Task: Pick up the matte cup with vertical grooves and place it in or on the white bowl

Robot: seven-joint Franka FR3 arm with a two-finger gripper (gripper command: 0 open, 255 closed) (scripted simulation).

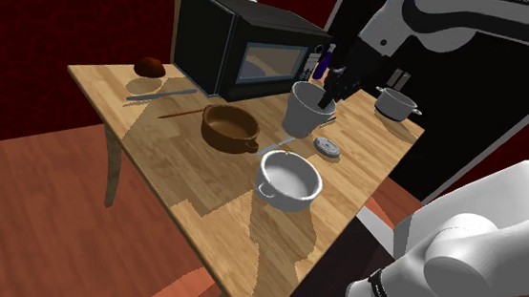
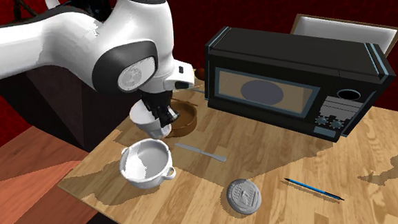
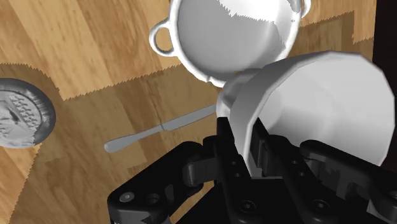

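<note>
Your gripper point(image 3: 243, 146) is clamped on just the cup point(image 3: 318, 108) rim, so it could twist loose before you're over the white bowl point(image 3: 235, 32).

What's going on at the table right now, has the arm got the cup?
The arm's black hand is shut on the rim of the white cup, with one finger inside the wall and one outside. The cup is tilted and held close to the white bowl, which sits on the wooden table. The cup is not yet in the bowl, so placing it there is the step left to do.
</note>
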